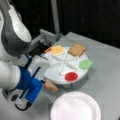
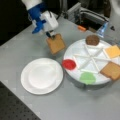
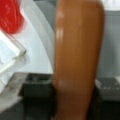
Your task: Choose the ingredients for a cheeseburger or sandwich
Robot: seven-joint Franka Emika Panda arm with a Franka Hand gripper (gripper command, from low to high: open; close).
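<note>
1. The gripper (image 2: 51, 35) hangs above the grey surface (image 2: 30, 42), its fingers (image 3: 37, 92) clamped on a tan-brown bread square (image 2: 56, 44).
2. In the wrist view, the held bread square (image 3: 77, 57) stands on edge between the two dark fingers, filling the middle of the frame.
3. In a front view, the held bread hangs tilted just below the fingers, clear of the surface.
4. Just beside the fingers sits a white divided tray (image 2: 82, 56). The red disc (image 2: 69, 64) lies at the rim, next to the empty compartment nearest them.
5. Farther from the fingers, the tray holds the green leaf (image 2: 87, 77), a second bread square (image 2: 111, 70), the yellow-orange cheese square (image 2: 113, 51) and the dark brown round patty (image 2: 92, 39).
6. A white plate (image 2: 41, 75) rests on the surface near the fingers, apart from the held bread.
</note>
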